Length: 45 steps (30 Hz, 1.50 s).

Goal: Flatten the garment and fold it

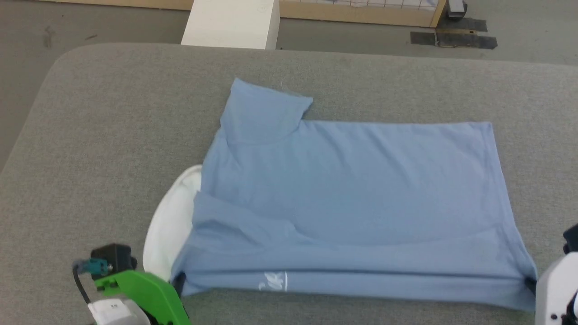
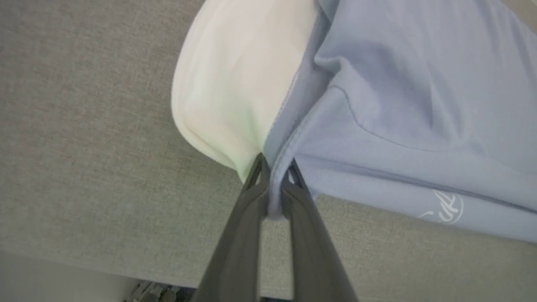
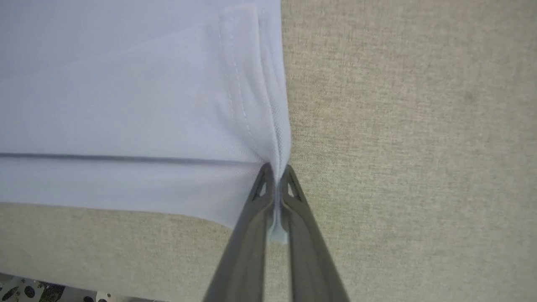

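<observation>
Left gripper: my left gripper [image 2: 276, 162] is clenched on the garment [image 1: 352, 189], pinching a bunched blue edge, and a tuft of cloth pokes out between my fingers below the tips
Collar: the white collar [image 2: 235, 84] bulges out just to the left of my left fingertips and ahead of them, lying on the grey padded table [image 1: 113, 135]
Garment place: spread on the table ahead of both my grippers, with its near long edge at my fingertips and the body stretching away from me; one sleeve [image 1: 264, 110] sticks out on the far side, well beyond my left gripper
Long axis: crosswise, from my left gripper to my right one, collar end at the left and hem end at the right; each gripper has one near corner, so neither arm is the nearer
Writing: a white script logo [image 1: 274, 280] sits on the near folded strip, a little to the right of my left gripper; looped cursive that I cannot read, and I see no other label
Right gripper: my right gripper [image 3: 277, 167] is clamped on the hem corner, the stitched side edge running straight ahead from my fingertips, bare table to their right
Coming move, my guess: both grippers let go of the near corners and reach forward empty, away from me, across that long axis
</observation>
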{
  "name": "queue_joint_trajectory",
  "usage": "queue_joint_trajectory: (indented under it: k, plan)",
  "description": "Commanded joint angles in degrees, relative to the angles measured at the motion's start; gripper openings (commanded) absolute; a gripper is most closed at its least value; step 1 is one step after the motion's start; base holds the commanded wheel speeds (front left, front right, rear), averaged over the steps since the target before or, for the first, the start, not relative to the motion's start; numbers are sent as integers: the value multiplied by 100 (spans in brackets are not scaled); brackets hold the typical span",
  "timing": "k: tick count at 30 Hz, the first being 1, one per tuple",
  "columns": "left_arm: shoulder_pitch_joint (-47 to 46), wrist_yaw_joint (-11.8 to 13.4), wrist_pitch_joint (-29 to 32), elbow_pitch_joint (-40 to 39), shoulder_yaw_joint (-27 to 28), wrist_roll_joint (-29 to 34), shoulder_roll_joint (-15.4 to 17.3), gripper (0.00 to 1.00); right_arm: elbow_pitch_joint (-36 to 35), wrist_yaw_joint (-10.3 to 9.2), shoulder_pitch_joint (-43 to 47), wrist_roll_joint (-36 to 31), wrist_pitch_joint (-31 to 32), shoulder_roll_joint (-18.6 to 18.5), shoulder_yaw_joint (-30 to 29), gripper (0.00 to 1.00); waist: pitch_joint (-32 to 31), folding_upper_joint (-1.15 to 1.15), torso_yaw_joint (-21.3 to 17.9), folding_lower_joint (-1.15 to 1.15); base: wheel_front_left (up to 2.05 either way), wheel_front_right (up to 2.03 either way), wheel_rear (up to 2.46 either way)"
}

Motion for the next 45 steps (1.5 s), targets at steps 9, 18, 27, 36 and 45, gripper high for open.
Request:
queue_joint_trajectory:
  k: [9,18,27,36,45]
  plan:
    - [216,115,69,-47,28,-153,-32,100,90,-14,227,13,-85,162,-303,100,-78,0,-6,0,0,0,0]
    - [-1117,-489,-877,-166,211,520,156,100,-297,-14,-807,48,-749,377,-713,100,-2,0,-101,0,0,0,0]
    - [-3367,-1516,-1421,1335,-283,1013,-176,100,3,-14,-2217,-146,-1142,306,-454,100,666,0,-208,0,0,0,0]
    - [-5405,-1983,-776,3400,-621,1010,-658,100,223,-14,-3051,-67,-1197,108,-125,100,1529,0,-292,0,0,0,0]
    - [-6511,-1727,849,4925,-746,721,-972,100,338,-14,-3295,22,-1312,92,79,100,2008,0,-489,0,0,0,0]
